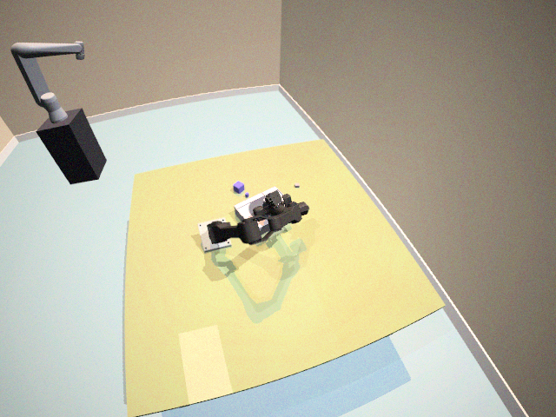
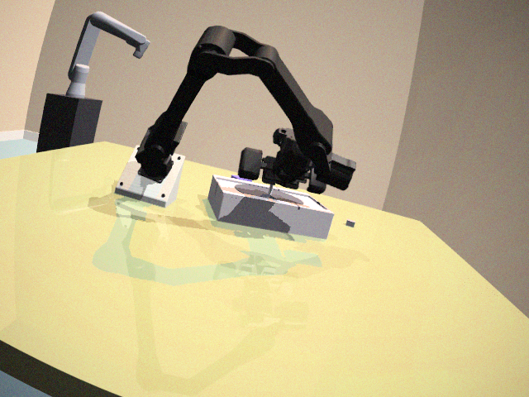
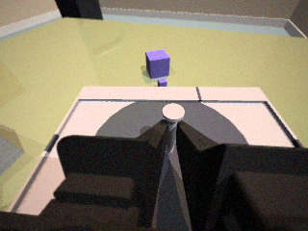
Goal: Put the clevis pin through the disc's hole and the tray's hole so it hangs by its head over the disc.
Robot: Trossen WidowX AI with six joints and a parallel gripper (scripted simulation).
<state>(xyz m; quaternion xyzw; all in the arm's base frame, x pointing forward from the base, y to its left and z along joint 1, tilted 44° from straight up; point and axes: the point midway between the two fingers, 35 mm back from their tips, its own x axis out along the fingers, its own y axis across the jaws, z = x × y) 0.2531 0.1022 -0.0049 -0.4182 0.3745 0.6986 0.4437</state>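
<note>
The steel pin (image 2: 270, 190) (image 3: 173, 113) stands upright, head up, in my gripper (image 2: 270, 181) (image 3: 171, 124). The gripper is shut on its shank just under the head. The grey disc (image 2: 245, 188) (image 3: 212, 122) lies flat inside the rimmed tray (image 1: 255, 198) (image 2: 307, 220) (image 3: 106, 93). The shank reaches down to about the disc's middle in the exterior view. The head is well above the disc. Whether the tip is in the disc's hole cannot be told; the fingers hide it in the wrist view. A small dark round patch shows on the disc left of the pin.
A purple cube (image 1: 239, 187) (image 3: 158, 64) and a smaller purple cube (image 1: 246, 195) (image 3: 162, 83) lie beyond the tray's far wall. A tiny block (image 1: 296, 185) (image 2: 350, 223) lies off the tray's right end. Another arm stands on a black pedestal (image 1: 71, 150) (image 2: 64, 123) in the background.
</note>
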